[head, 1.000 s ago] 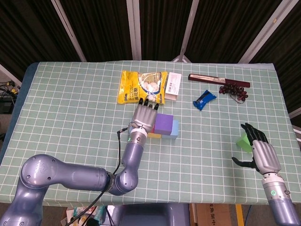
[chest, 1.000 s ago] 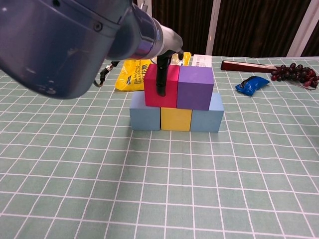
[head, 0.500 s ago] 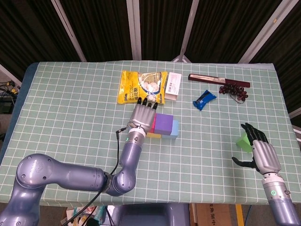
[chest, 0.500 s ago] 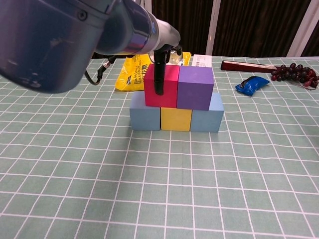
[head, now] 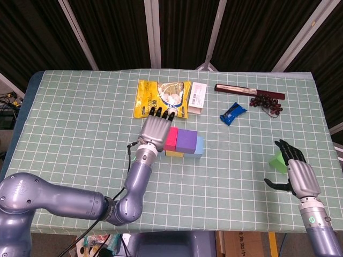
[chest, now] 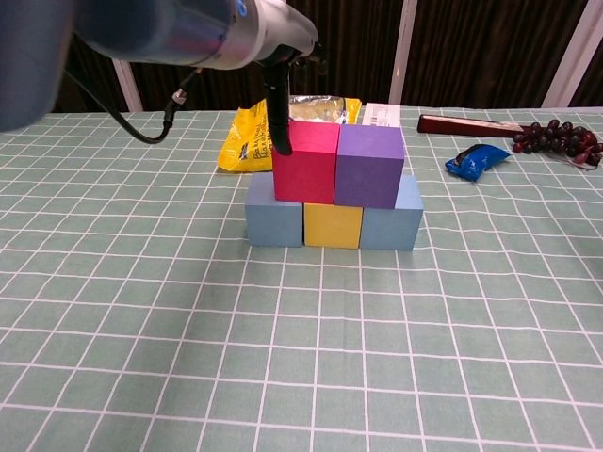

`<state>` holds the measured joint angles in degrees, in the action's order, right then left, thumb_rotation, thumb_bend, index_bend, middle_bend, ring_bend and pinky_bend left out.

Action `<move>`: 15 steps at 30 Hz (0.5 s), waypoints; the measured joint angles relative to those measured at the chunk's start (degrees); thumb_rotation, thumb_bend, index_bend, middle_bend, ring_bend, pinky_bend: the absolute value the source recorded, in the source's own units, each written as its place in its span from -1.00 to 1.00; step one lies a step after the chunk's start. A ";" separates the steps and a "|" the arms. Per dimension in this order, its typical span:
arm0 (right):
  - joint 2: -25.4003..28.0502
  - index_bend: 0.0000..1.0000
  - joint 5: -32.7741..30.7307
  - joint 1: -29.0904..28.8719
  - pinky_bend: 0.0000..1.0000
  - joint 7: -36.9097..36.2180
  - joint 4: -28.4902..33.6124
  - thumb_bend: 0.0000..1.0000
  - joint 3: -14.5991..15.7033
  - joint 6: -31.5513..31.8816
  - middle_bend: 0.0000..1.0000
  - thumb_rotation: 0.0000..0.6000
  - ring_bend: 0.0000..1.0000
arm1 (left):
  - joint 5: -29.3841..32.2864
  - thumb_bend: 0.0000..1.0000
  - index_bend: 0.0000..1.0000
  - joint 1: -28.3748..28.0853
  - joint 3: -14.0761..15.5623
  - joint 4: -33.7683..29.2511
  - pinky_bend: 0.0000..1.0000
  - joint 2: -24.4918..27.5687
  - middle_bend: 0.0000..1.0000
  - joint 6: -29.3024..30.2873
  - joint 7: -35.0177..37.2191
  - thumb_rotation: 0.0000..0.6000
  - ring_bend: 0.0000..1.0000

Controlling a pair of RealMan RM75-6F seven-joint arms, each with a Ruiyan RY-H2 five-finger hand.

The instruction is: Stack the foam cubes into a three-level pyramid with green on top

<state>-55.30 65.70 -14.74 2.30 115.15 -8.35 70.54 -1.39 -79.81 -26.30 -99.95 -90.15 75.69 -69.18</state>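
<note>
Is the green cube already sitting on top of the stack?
No, the green cube lies on the table by the right hand, away from the stack.

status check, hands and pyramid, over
Left hand open, beside red cube. Right hand open at green cube, contact unclear. Two levels built: red and purple cube on top; green not placed.
</note>
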 measured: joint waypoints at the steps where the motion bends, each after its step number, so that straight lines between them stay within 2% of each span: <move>1: 0.04 -1.00 0.02 0.02 -1.00 -0.03 0.05 -0.59 -0.02 0.03 -1.00 1.00 -1.00 | -0.37 -0.66 -1.00 0.60 0.15 -1.02 -1.00 0.77 -0.85 0.33 0.45 1.00 -0.96; 4: 0.09 -1.00 0.20 0.04 -1.00 0.00 0.16 -0.59 0.02 0.07 -1.00 1.00 -1.00 | -1.73 -0.53 -1.00 3.12 0.94 -4.55 -1.00 3.56 -0.85 1.36 2.43 1.00 -0.96; 9: 0.02 -1.00 0.41 0.06 -1.00 0.28 0.35 -0.59 0.16 0.12 -1.00 1.00 -1.00 | -4.49 -0.26 -1.00 8.31 3.94 -10.27 -1.00 8.46 -0.84 2.55 6.16 1.00 -0.96; 15: -0.26 -1.00 0.56 -0.03 -1.00 0.85 0.43 -0.59 0.34 0.09 -1.00 1.00 -1.00 | -8.22 -0.15 -1.00 13.73 9.13 -15.07 -1.00 12.38 -0.84 2.78 9.99 1.00 -0.96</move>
<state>-55.56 66.26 -14.77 3.16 115.58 -8.01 70.64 -9.61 -66.08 -17.17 -115.02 -77.77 78.47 -59.19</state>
